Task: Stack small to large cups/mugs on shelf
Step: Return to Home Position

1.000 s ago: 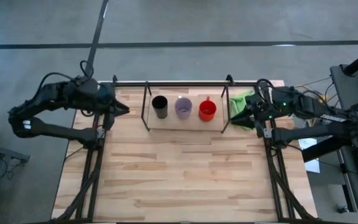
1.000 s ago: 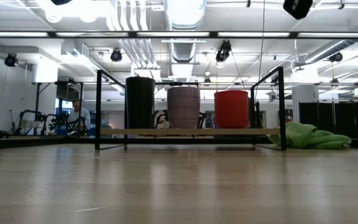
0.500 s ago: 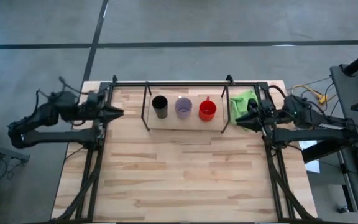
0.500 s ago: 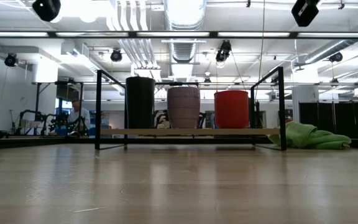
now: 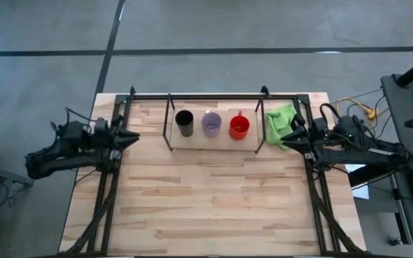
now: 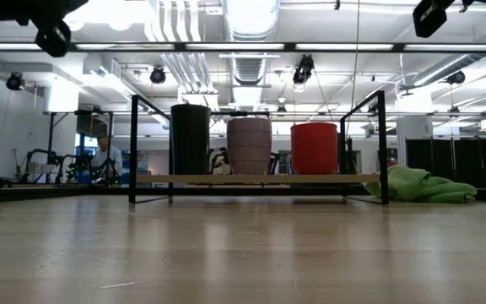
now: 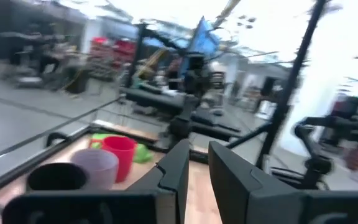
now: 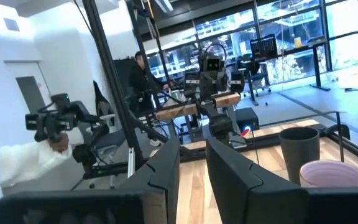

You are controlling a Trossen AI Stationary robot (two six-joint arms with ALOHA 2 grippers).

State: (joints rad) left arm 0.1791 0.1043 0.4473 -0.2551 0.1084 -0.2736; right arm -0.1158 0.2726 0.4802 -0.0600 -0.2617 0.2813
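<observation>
Clearance first: left gripper [image 5: 133, 136] and right gripper [image 5: 287, 137], jaws narrow and empty, should retract outward from the black-rod, wooden-board shelf [image 5: 206, 142]

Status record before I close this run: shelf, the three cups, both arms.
shelf: black-rod rack with wooden board, at the back of the table
row, left to right in the high view: black tumbler, purple cup, red mug
cup state: all upright on the board, not touching
green cloth: on the table off the shelf's right end
left end effector: at the table's left edge, carrying nothing
right end effector: near the cloth, carrying nothing
</observation>
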